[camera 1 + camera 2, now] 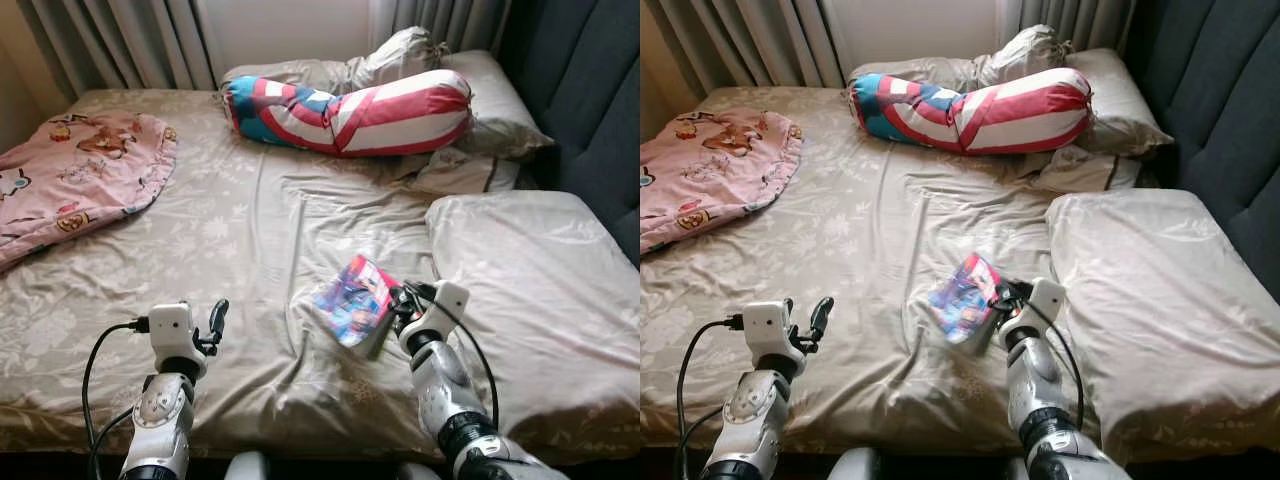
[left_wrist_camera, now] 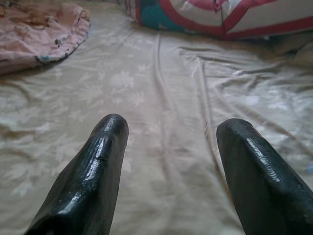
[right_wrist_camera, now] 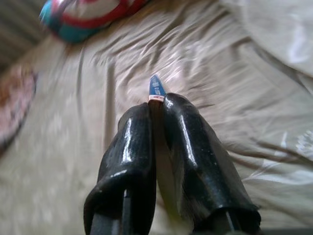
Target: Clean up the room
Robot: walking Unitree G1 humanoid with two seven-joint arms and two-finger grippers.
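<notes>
far left: pink blanket [image 1: 75, 175] crumpled on bed [image 1: 230, 250], untouched | near left: left tool [image 1: 215, 325] spread open, empty, over sheet | far centre: striped bolster [image 1: 350, 110] askew on pillows | near right: right tool [image 1: 398, 305] clamped on colourful book [image 1: 352, 300], lifted well above sheet | progress: early, bedding still to straighten

1 book [image 1: 352, 301], 1 striped bolster [image 1: 350, 110], 3 pillows [image 1: 535, 290], 1 pink blanket [image 1: 75, 175], 2 hands [image 1: 212, 322].
</notes>
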